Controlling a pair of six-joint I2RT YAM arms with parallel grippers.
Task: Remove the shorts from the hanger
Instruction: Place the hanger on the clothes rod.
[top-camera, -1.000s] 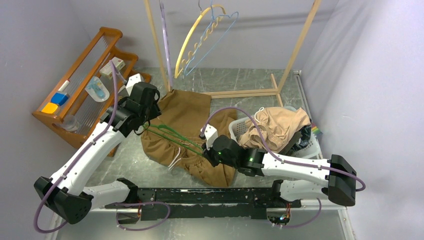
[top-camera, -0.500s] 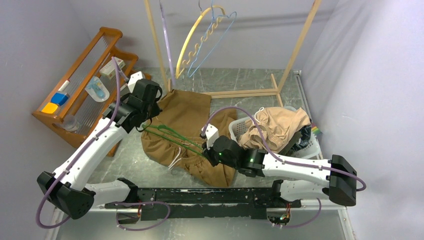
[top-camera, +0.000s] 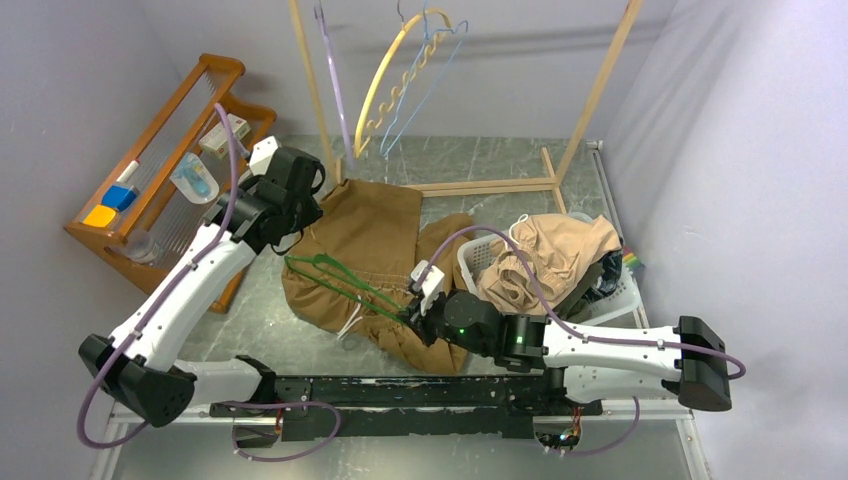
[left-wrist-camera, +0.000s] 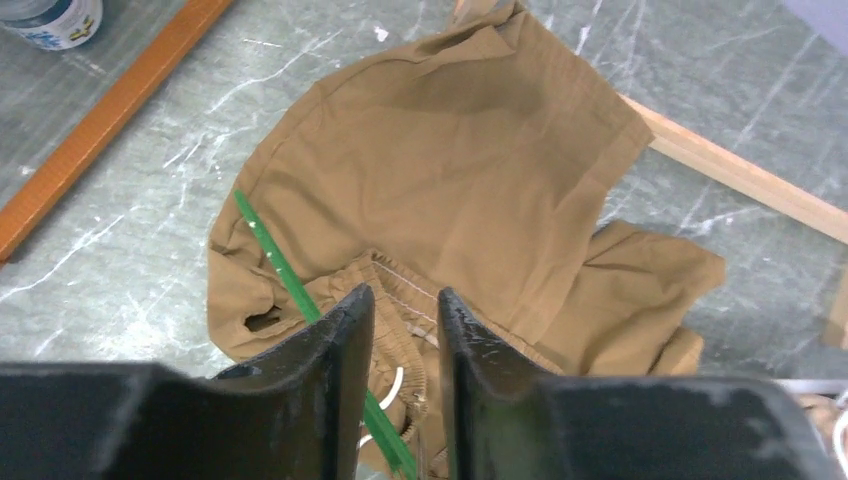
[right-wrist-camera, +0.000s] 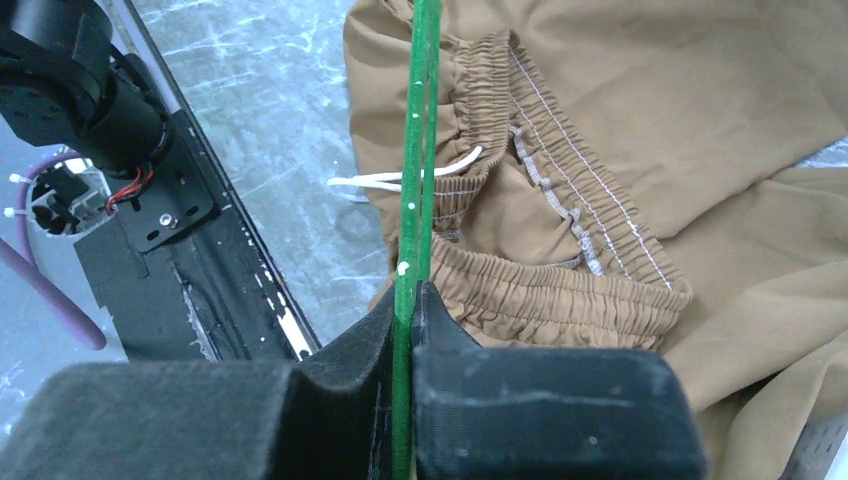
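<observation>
Right fingers (right-wrist-camera: 350, 350) clamped on green hanger (right-wrist-camera: 412, 150), lower centre of the top view. Left fingers (left-wrist-camera: 340, 340) narrowly apart, empty, above tan-brown shorts (left-wrist-camera: 450, 170) lying mid-frame on the surface (left-wrist-camera: 120, 270), waistband free of the hanger. Risk: drawstring (right-wrist-camera: 370, 181) or elastic snags the hanger, dragging the shorts along; the thin hanger may twist in the pinch.

Top camera looks down wide from behind the arms (top-camera: 190, 290). Both wrist cameras peer close past their fingers (left-wrist-camera: 325, 370); all three share shorts (left-wrist-camera: 450, 170) and hanger (right-wrist-camera: 415, 150).
</observation>
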